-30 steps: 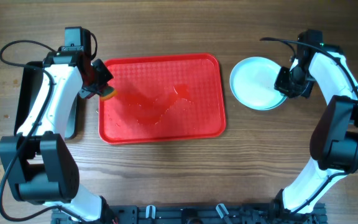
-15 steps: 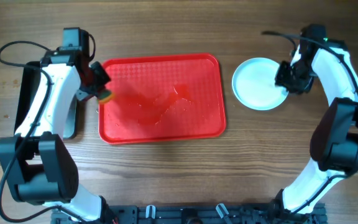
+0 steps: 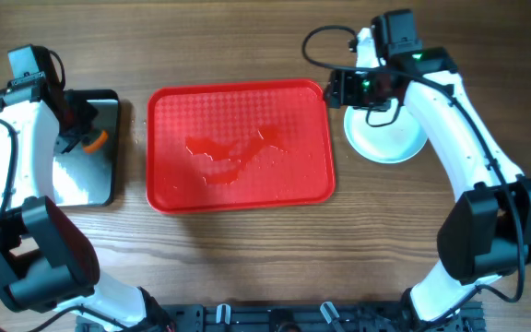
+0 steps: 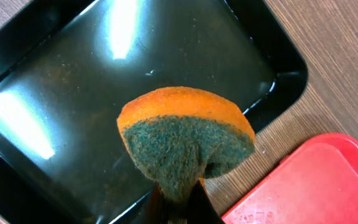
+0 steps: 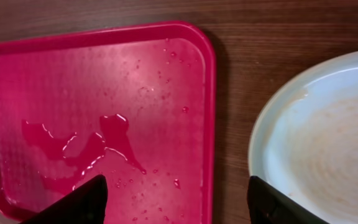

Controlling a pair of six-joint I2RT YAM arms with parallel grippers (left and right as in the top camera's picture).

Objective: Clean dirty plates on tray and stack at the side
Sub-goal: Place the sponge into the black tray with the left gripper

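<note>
The red tray (image 3: 182,184) lies mid-table with no plates on it, only a thin puddle of water (image 3: 233,152). White plates (image 3: 390,138) sit stacked on the wood to its right. My right gripper (image 3: 337,89) hovers open over the tray's far right corner, and its dark fingers (image 5: 82,202) straddle the tray's rim (image 5: 209,124) with nothing between them. The top plate (image 5: 328,137) fills the right of that view. My left gripper (image 4: 178,193) is shut on an orange and green sponge (image 4: 185,137) above the black pan (image 4: 73,81).
The black pan (image 3: 86,180) sits left of the tray, wet and glossy inside. Bare wood runs between pan and tray (image 4: 316,186) and between tray and plates. Both arm bases stand at the table's near edge.
My left arm has carried the sponge left from the tray's edge to over the black pan. My right gripper has opened, let go of the plate and moved left to the tray's corner.
</note>
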